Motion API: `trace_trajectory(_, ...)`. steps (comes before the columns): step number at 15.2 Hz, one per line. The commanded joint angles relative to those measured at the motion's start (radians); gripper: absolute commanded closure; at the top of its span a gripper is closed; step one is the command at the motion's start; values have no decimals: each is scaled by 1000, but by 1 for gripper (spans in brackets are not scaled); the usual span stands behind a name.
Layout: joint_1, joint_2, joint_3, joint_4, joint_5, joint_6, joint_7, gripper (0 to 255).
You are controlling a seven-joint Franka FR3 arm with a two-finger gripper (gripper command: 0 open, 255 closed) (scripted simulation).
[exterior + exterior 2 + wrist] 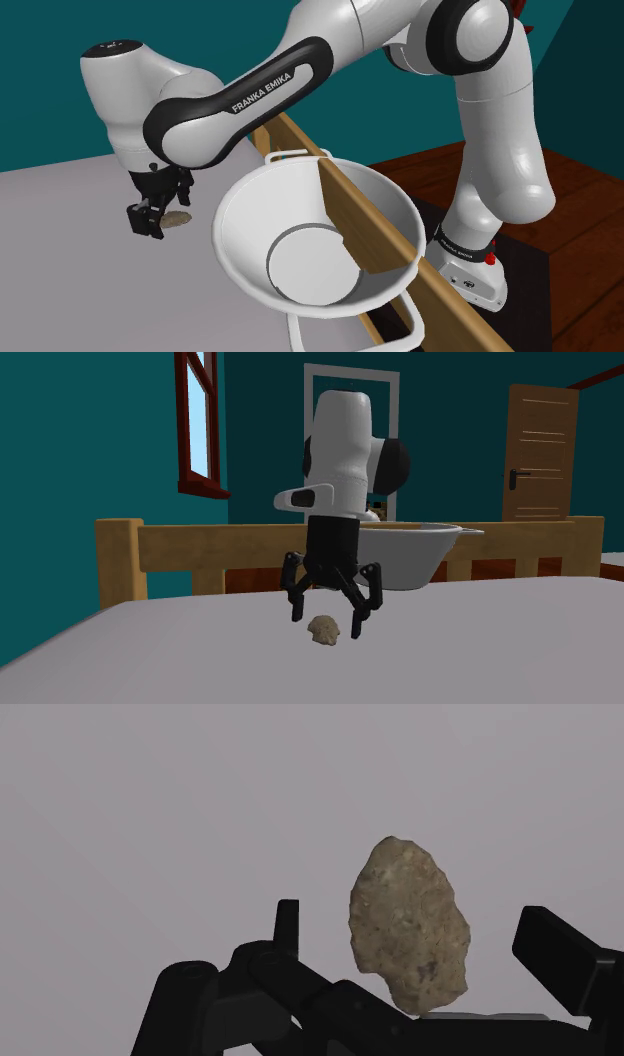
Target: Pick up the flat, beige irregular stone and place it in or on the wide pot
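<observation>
Second exterior view shows the gripper (327, 620) hanging low over a pale grey surface (480, 652), its two black fingers (297, 602) spread wide, one on each side of the stone (323, 632) and clasping nothing. The stone is a small, lumpy beige piece lying on the surface just below the fingertips, out in the middle and well in from the edge that carries a wooden rail (200, 547). Whether the tips reach the surface cannot be made out.

Seen from the wrist, the stone (410, 929) is a flat, speckled tan oval between the fingers, touching neither, with a clear gap on both sides. The bottom edge cuts off the gripper's body.

From the shoulder view the gripper (148, 222) is small and dark under the arm's (260, 95) wrist, and most of the stone (178, 218) sits half hidden beside it, so its outline is hard to read.

The pot (250, 215) is wide, white and bowl-shaped, at the railed edge of the surface, well apart from the stone. The rail (345, 215) runs straight across its bowl and hides part of the far wall. One handle shows by the rim, and the other is clipped by the picture's bottom edge. In the second exterior view the pot (420, 552) sits along the rail, its left part hidden behind the arm.
</observation>
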Motion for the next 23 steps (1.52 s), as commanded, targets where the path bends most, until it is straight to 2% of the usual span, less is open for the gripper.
trace_trajectory(1, 0, 0, 0, 0, 0, 1, 0, 0)
trace_trajectory(3, 0, 0, 0, 0, 0, 0, 0, 0)
trace_trajectory(4, 0, 0, 0, 0, 0, 0, 0, 255)
trace_trajectory(13, 0, 0, 0, 0, 0, 1, 0, 255)
trace_trajectory(23, -1, -38, 13, 79, 25, -113, -23, 255)
